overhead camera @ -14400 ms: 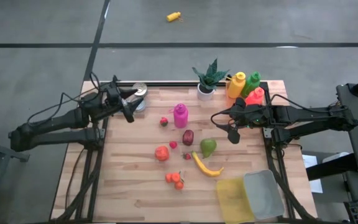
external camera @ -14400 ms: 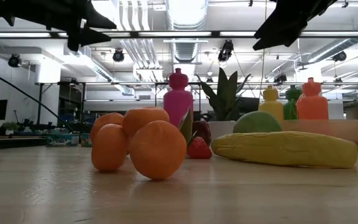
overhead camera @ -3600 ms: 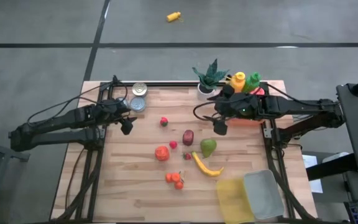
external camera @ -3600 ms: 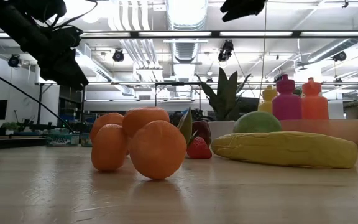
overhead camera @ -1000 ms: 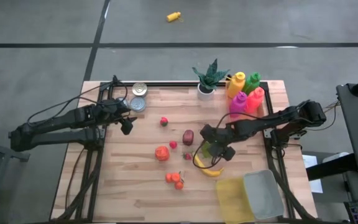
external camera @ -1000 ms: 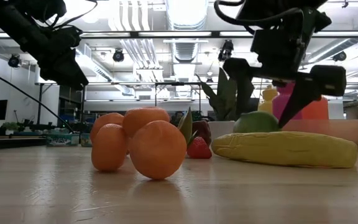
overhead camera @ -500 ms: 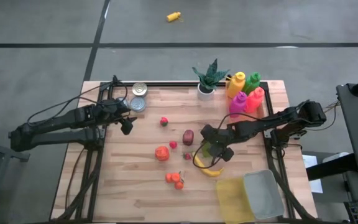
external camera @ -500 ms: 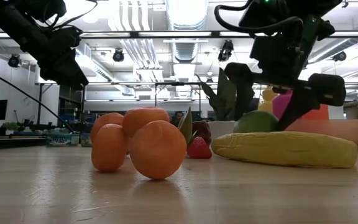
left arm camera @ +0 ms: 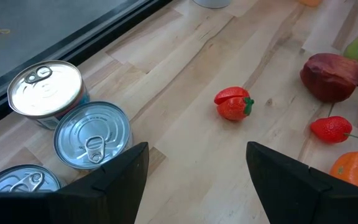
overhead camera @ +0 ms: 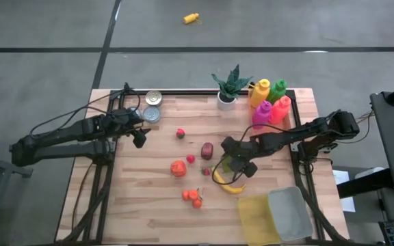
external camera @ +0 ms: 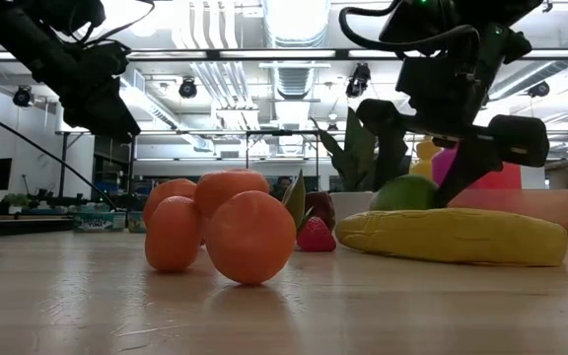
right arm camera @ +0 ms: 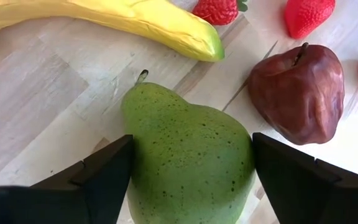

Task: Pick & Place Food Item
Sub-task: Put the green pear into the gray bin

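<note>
The wooden table point(overhead camera: 149, 212) carries everything. At its five o'clock corner lie two trays, one yellow point(overhead camera: 257, 217) and one clear point(overhead camera: 291, 212), side by side.

The right arm reaches in from three o'clock, and the right gripper point(overhead camera: 234, 166) sits low over the green pear point(right arm camera: 188, 163), just right of the table's centre. In the right wrist view the pear fills the gap between the two dark fingers point(right arm camera: 98, 180), one on each flank, both right at its skin. The jaws are spread about as wide as the fruit; I cannot tell whether they already press on it. The pear rests on the wood.

The left gripper point(overhead camera: 139, 137) hangs at nine o'clock, near the table's left edge, fingers parted and empty.

At twelve o'clock stands one potted plant point(overhead camera: 230, 85). To its right cluster four bottles: yellow point(overhead camera: 258, 92), green point(overhead camera: 277, 89), pink point(overhead camera: 262, 113) and red point(overhead camera: 281, 108).

One banana point(right arm camera: 104, 22) lies at the pear's six o'clock in the high view, close by but apart. One dark red apple point(right arm camera: 298, 93) sits just beside the pear, toward ten o'clock.

Three cans point(left arm camera: 92, 137) show near the left gripper. Three small oranges point(external camera: 235, 232) bunch at six o'clock. One tomato point(overhead camera: 178, 168) lies left of centre. The strawberries point(left arm camera: 330, 129) are small; at least three show.
</note>
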Controlling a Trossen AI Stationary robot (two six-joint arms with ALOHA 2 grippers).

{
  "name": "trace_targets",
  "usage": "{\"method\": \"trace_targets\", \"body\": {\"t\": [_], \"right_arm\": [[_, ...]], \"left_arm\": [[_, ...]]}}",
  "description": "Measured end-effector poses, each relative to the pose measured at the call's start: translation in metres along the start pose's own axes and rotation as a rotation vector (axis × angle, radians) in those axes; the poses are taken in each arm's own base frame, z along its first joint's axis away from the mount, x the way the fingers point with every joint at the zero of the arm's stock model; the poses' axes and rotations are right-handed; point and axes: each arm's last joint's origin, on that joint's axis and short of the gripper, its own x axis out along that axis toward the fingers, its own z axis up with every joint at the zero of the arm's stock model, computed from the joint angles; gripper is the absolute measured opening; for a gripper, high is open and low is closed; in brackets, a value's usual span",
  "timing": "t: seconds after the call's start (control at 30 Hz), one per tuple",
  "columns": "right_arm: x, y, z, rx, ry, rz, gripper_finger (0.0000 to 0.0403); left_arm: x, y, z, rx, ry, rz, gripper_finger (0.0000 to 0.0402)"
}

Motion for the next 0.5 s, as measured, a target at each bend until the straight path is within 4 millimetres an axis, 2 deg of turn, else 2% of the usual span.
{"method": "trace_targets", "body": {"t": [0.5], "right_arm": [[-0.0001, -0.0001, -0.0001, 0.012, 0.003, -0.003, 0.0296]], "left_arm": [[0.0, 0.0, 0.0, 0.0, 0.0, 0.0, 0.0275]]}}
